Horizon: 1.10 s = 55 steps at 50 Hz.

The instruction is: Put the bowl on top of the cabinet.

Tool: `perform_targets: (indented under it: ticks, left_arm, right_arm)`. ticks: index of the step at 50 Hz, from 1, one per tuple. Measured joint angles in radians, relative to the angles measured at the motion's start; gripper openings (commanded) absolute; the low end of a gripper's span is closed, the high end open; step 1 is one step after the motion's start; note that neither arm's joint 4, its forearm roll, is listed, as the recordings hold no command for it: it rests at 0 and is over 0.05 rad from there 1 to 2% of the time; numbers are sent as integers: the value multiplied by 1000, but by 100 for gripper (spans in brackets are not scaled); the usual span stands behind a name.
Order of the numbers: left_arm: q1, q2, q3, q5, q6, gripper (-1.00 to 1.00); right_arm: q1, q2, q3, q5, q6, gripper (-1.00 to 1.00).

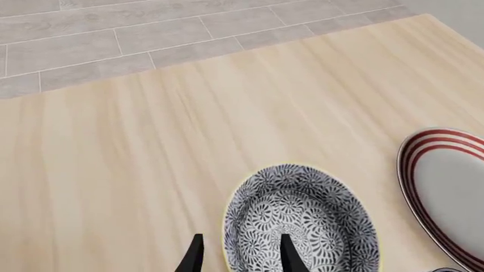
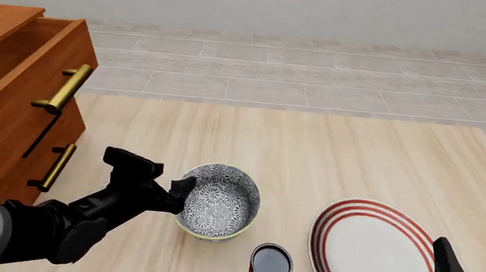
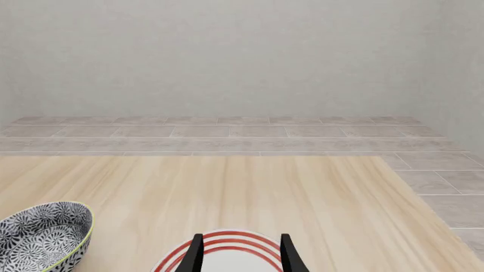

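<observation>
The bowl [image 2: 219, 203], grey-and-white lace pattern with a pale rim, stands on the table at front centre; it also shows in the left wrist view [image 1: 310, 221] and the right wrist view [image 3: 42, 235]. My left gripper [image 2: 183, 190] is open at the bowl's left rim. In the left wrist view the left gripper [image 1: 242, 258] straddles that rim, one finger inside the bowl and one outside. The reddish-brown cabinet [image 2: 8, 109] stands at the left, its top drawer pulled out. My right gripper [image 2: 471, 265] is open at the front right, over the plate's near edge.
A flat white plate with red rings [image 2: 374, 253] lies right of the bowl. A dark can [image 2: 269, 270] stands just in front of the bowl. Brass bar handles [image 2: 64, 87] stick out from the cabinet's drawers toward the left arm. Tiled floor lies beyond the table's far edge.
</observation>
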<state>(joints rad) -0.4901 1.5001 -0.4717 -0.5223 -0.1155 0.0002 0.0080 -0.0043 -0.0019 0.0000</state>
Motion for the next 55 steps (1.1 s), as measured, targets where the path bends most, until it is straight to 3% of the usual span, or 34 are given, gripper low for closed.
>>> perform_targets:
  ticks: [55]
  left_arm:
    - [7, 76, -17, -33, -2, 100]
  right_arm:
    - [0, 0, 0, 0, 0, 100]
